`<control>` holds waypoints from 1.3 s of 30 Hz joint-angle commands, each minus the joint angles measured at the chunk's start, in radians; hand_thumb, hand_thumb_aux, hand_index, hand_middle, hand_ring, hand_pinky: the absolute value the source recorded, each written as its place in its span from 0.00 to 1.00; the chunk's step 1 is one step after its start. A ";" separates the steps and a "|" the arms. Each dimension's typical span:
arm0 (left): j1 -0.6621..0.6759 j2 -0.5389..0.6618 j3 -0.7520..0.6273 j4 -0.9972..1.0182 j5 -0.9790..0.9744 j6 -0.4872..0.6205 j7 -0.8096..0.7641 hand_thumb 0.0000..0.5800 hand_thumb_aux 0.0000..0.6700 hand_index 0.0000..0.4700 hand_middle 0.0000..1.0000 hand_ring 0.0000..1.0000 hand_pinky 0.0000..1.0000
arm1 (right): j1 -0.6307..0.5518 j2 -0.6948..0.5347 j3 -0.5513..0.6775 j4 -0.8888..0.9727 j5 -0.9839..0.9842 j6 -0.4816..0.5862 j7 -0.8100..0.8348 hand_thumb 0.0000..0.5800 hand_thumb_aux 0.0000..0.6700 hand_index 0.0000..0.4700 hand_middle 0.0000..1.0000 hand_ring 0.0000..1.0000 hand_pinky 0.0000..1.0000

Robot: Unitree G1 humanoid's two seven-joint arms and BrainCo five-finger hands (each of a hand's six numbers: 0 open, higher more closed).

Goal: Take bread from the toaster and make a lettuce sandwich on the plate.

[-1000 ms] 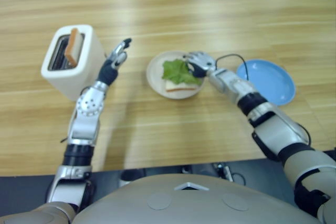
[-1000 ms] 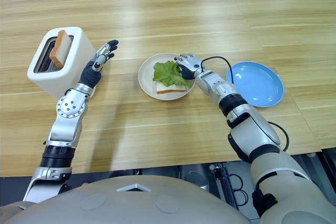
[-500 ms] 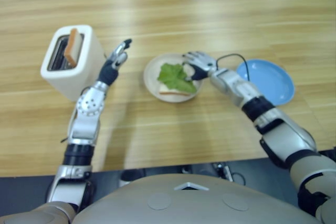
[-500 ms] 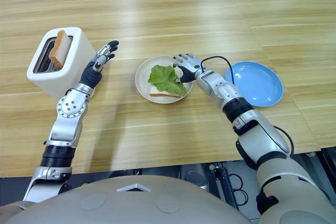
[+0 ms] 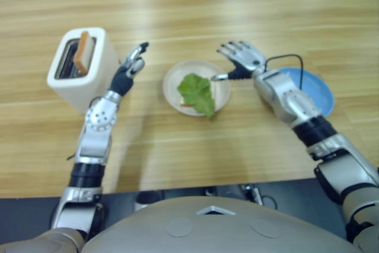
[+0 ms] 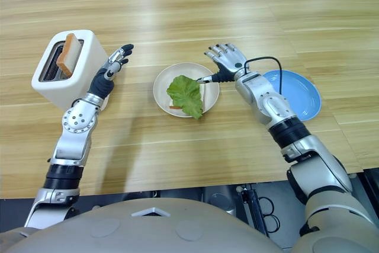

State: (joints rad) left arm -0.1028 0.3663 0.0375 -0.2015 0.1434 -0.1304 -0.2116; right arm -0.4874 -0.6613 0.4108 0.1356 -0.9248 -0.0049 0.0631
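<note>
The lettuce (image 6: 185, 94) lies on the plate (image 6: 163, 82), covering most of a bread slice (image 6: 205, 93) under it, with its near tip at the plate's front rim. The right hand (image 6: 227, 60) is just beyond the plate's right rim, apart from the lettuce. Its fingers are spread wide and hold nothing, and the thumb points back toward the rim. Its forearm crosses the left edge of a blue plate (image 6: 303, 98). The left hand (image 6: 116, 61) is raised between the toaster (image 6: 59, 81) and the plate, close to the toaster's side, with fingers stretched out and empty. A second slice (image 6: 69, 54) stands upright in the toaster's slot.
</note>
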 commanded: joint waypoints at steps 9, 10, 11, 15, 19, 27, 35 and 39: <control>-0.043 0.417 0.179 0.053 0.516 0.188 0.105 0.00 0.00 0.00 0.00 0.00 0.00 | 0.176 0.047 -0.129 -0.247 0.042 0.049 0.021 0.00 0.00 0.00 0.00 0.00 0.00; -0.044 0.431 0.166 0.094 0.548 0.212 0.109 0.00 0.00 0.00 0.00 0.00 0.00 | 0.182 0.052 -0.128 -0.248 0.043 0.048 0.023 0.00 0.00 0.00 0.00 0.00 0.00; -0.046 0.440 0.152 0.133 0.572 0.239 0.106 0.00 0.00 0.00 0.00 0.00 0.00 | 0.187 0.057 -0.127 -0.248 0.043 0.047 0.025 0.00 0.00 0.00 0.00 0.00 0.00; -0.054 0.439 0.095 0.249 0.601 0.297 0.079 0.00 0.00 0.00 0.00 0.00 0.00 | 0.197 0.066 -0.132 -0.256 0.044 0.043 0.034 0.00 0.00 0.00 0.00 0.00 0.00; -0.066 0.414 0.029 0.322 0.598 0.320 0.062 0.00 0.00 0.00 0.00 0.00 0.00 | 0.196 0.071 -0.138 -0.258 0.043 0.041 0.038 0.00 0.00 0.00 0.00 0.00 0.00; -0.090 0.363 -0.044 0.331 0.568 0.327 0.045 0.00 0.00 0.00 0.00 0.00 0.00 | 0.200 0.072 -0.147 -0.246 0.034 0.037 0.040 0.00 0.00 0.00 0.00 0.00 0.00; -0.086 0.356 -0.032 0.298 0.549 0.325 0.047 0.82 0.57 0.56 0.00 0.00 0.00 | 0.208 0.072 -0.148 -0.245 0.031 0.040 0.043 0.00 0.00 0.00 0.00 0.00 0.00; -0.080 0.351 -0.007 0.278 0.511 0.315 0.056 1.00 1.00 0.98 1.00 1.00 1.00 | 0.208 0.073 -0.146 -0.244 0.028 0.042 0.043 0.00 0.00 0.00 0.00 0.00 0.00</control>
State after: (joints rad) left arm -0.1989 0.7300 0.0315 0.0707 0.6825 0.1834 -0.1404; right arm -0.2850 -0.5920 0.2717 -0.1147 -0.8955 0.0344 0.0947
